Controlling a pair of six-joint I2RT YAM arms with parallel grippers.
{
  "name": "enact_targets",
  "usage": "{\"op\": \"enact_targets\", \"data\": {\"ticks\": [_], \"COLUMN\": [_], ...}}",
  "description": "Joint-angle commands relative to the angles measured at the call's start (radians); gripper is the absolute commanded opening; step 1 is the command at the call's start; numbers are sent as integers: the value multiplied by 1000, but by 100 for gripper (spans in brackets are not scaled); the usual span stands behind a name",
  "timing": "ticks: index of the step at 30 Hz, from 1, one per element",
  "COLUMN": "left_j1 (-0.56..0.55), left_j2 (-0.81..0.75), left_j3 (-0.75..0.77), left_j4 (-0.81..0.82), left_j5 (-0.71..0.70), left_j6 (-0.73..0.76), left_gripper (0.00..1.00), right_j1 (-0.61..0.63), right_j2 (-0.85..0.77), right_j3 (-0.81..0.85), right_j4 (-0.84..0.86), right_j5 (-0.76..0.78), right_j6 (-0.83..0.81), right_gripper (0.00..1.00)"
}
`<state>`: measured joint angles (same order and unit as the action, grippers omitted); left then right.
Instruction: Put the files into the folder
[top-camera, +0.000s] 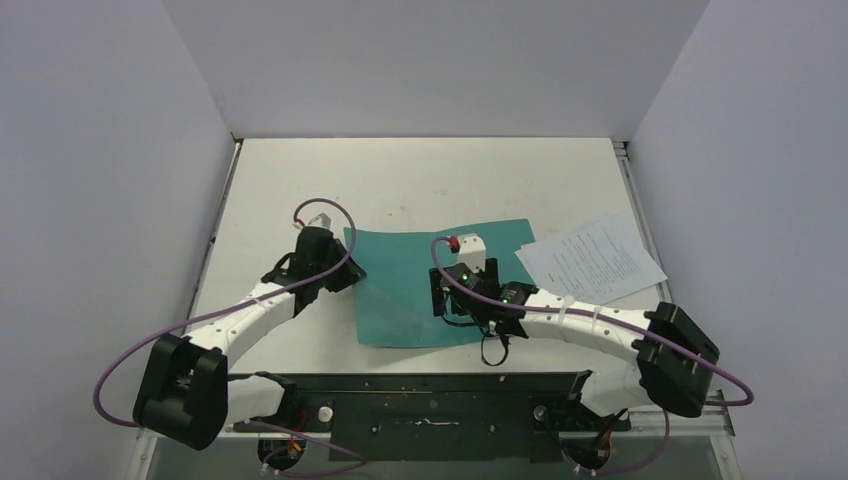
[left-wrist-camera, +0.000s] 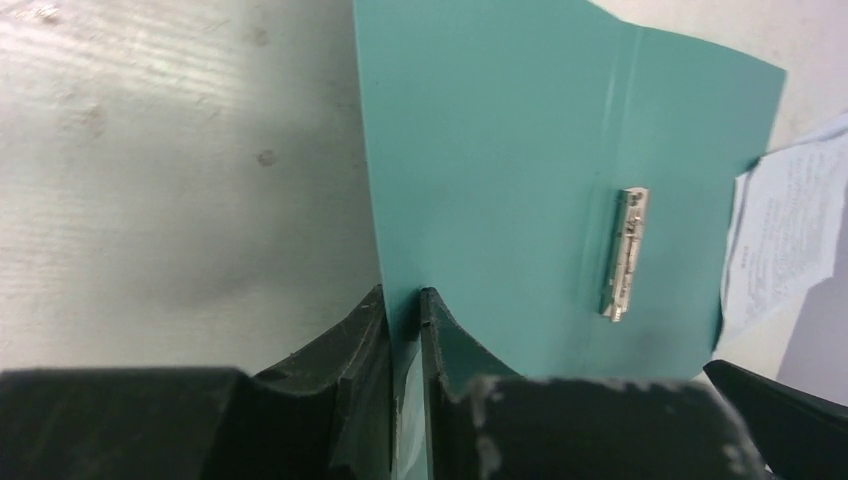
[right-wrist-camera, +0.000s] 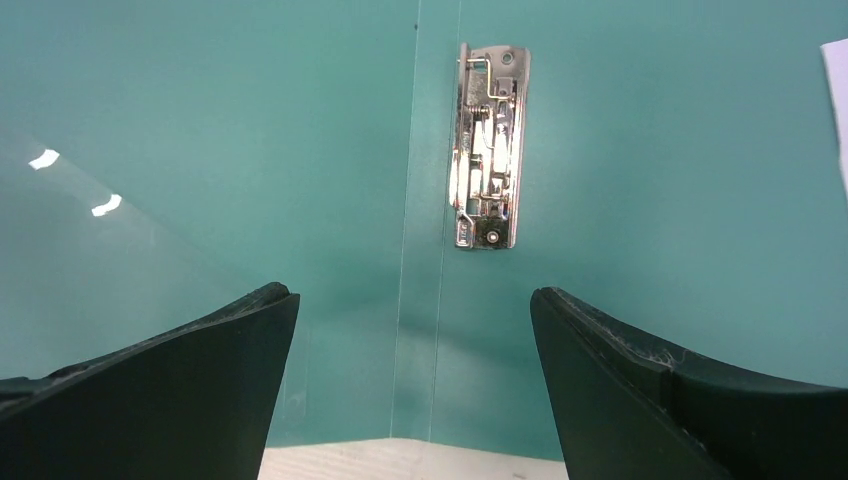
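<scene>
While the left gripper (left-wrist-camera: 405, 305) was clamped on the left edge of the folder (top-camera: 420, 290), the right gripper (right-wrist-camera: 412, 300) hung over the folder's middle, fingers wide apart with nothing between them. The teal folder lay open on the table (top-camera: 420, 170), its silver clip (right-wrist-camera: 487, 150) just ahead of the right fingers. The files (top-camera: 592, 260), white printed sheets, lay on the table to the right of the folder, one corner at or just over its right edge, their long axis skewed against the folder's sides. They sat to the right of the right gripper and well apart from the left one, so the right arm seemed the nearer to fetch them, probably by swinging right and turning to match their slant.
</scene>
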<state>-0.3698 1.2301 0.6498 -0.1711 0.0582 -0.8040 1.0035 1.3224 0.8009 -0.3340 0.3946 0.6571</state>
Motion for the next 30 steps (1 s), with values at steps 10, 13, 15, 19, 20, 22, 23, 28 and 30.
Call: {"op": "enact_targets", "data": {"ticks": [10,13,15,19,20,22,23,28,30], "left_j1": [36,38,38,38,38,36,37,36,35], "left_j2": [3,-10,-24,-58,-64,-75,-80,-100,-108], "left_j3": [-39,-28,-24,-20,-18,-16,-12,8,20], "left_j4": [-28,-53,-62,-75,-77,-79,-83,-102,-103], "left_j5": [-151,-177,-183,-174,-164,-145,-136,-115,-106], "left_j6": [-14,-15,-17,-17,-17,-18,-18,-5,1], "left_gripper": [63,70,73,75,76,76,76,76,77], "right_j1": [-74,-80,-80,-79,-78,-75,-71,-52,-48], "right_j2": [223,266,297,360,375,400,415,398,362], "right_j3": [-31,-37,-37,-32,-31,-23,-15,35,60], "right_j4": [180,195,196,185,181,163,151,87,63], "right_j5": [-69,-81,-80,-78,-75,-59,-46,-13,-6], "right_j6": [20,19,18,15,15,15,18,44,53], "right_gripper": [90,90,90,90,90,90,90,90,90]}}
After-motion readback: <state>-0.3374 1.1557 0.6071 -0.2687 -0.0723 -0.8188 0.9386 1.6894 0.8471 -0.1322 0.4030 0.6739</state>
